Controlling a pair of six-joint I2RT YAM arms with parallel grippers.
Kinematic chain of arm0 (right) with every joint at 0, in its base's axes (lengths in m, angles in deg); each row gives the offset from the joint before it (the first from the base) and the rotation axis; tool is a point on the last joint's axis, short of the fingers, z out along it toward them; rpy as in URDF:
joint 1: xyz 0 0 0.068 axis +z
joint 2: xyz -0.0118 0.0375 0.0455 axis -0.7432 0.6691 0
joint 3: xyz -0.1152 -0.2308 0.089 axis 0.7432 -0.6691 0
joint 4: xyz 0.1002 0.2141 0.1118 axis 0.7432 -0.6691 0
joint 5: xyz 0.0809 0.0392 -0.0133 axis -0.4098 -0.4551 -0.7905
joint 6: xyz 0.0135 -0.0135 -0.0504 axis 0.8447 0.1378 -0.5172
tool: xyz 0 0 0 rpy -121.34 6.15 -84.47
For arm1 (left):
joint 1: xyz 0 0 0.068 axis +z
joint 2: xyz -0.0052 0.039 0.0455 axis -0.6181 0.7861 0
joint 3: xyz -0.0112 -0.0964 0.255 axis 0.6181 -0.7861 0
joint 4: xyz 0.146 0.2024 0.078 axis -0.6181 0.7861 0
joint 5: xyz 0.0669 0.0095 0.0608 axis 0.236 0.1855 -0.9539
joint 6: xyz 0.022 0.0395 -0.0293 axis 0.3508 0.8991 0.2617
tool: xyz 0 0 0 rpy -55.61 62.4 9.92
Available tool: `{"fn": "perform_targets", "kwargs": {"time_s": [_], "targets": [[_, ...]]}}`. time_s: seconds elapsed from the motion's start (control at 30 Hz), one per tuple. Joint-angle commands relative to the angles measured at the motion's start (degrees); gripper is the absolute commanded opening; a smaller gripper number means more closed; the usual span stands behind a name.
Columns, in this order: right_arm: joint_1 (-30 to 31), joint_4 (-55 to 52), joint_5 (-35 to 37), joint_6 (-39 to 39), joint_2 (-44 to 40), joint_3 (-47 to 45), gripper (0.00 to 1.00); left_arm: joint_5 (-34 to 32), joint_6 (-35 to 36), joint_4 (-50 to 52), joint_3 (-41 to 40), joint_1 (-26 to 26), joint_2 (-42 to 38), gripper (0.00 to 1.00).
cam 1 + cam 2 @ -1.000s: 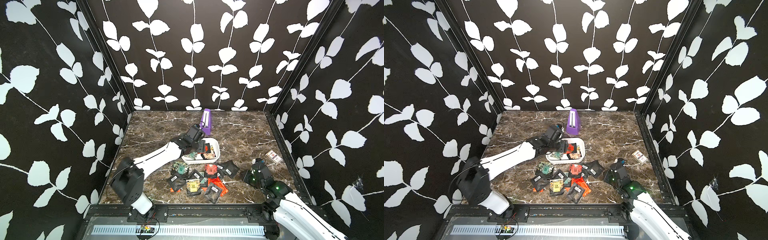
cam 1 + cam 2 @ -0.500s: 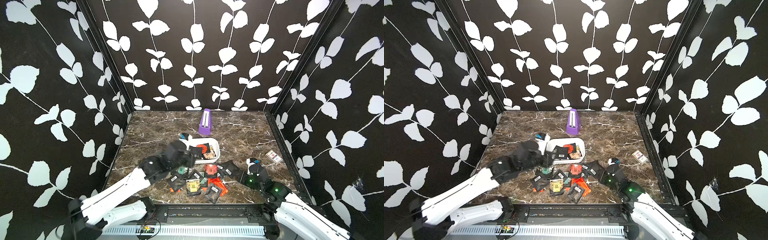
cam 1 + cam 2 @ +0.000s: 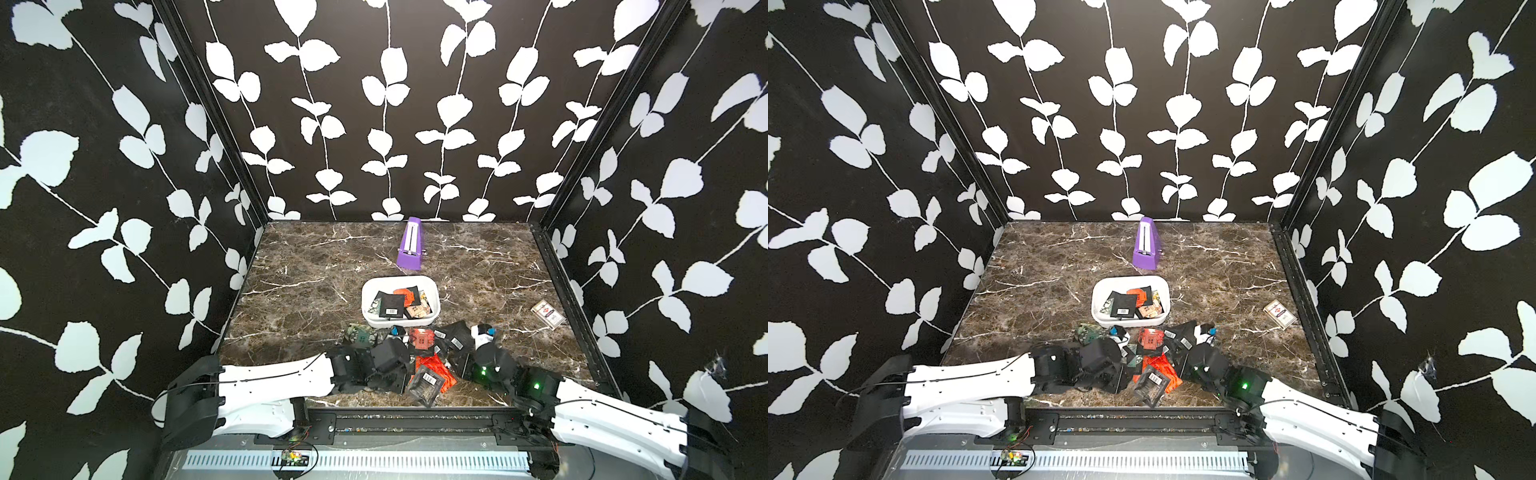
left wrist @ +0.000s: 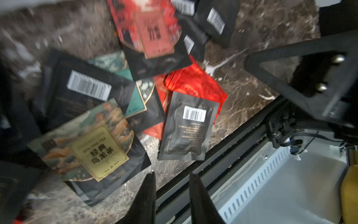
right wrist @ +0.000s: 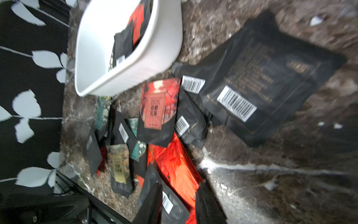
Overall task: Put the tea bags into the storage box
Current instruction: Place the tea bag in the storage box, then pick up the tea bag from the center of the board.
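The white storage box [image 3: 399,322] [image 5: 147,58] sits mid-table and holds several tea bags. More tea bags lie heaped in front of it: a red-faced one [image 3: 422,338], an orange-red foil one [image 5: 174,166], a yellow-labelled one [image 4: 93,143] and a black one with a barcode [image 4: 188,126]. My left gripper [image 4: 172,173] hovers low over the table's front edge beside the heap, open by a narrow gap with nothing in it. My right gripper [image 5: 179,184] is open at the heap's right side. Its fingers straddle the orange-red bag and the black barcode bag.
A purple wedge [image 3: 411,245] stands behind the box. A flat card pack [image 3: 548,312] lies near the right wall. The black front rail [image 4: 222,155] runs right under the left fingers. Both arms lie low along the front, close to each other.
The left arm has pulled back from the storage box to the front of the heap, and its jaws have narrowed. The right arm has slid left up to the heap.
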Motion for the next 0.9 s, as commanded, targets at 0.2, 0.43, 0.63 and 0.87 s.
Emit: {"fn": "perform_targets", "kwargs": {"time_s": [0.2,0.43,0.63,0.87], "targets": [[8.61,3.07,7.43,5.71,7.93,0.42,0.27,0.48,-5.08,-7.93,-1.61,-2.11,7.03,0.15],[11.43,3.57,8.9,7.49,10.16,0.37,0.25,1.7,-3.11,-11.12,-1.02,-2.28,12.81,0.12],[11.88,5.51,9.14,8.37,9.27,-1.07,0.25,2.6,-2.45,-12.5,0.09,-2.29,16.29,0.11],[12.5,4.73,8.93,8.89,9.58,-1.16,0.26,2.46,-2.66,-13.01,-0.34,-2.32,18.4,0.1]]}}
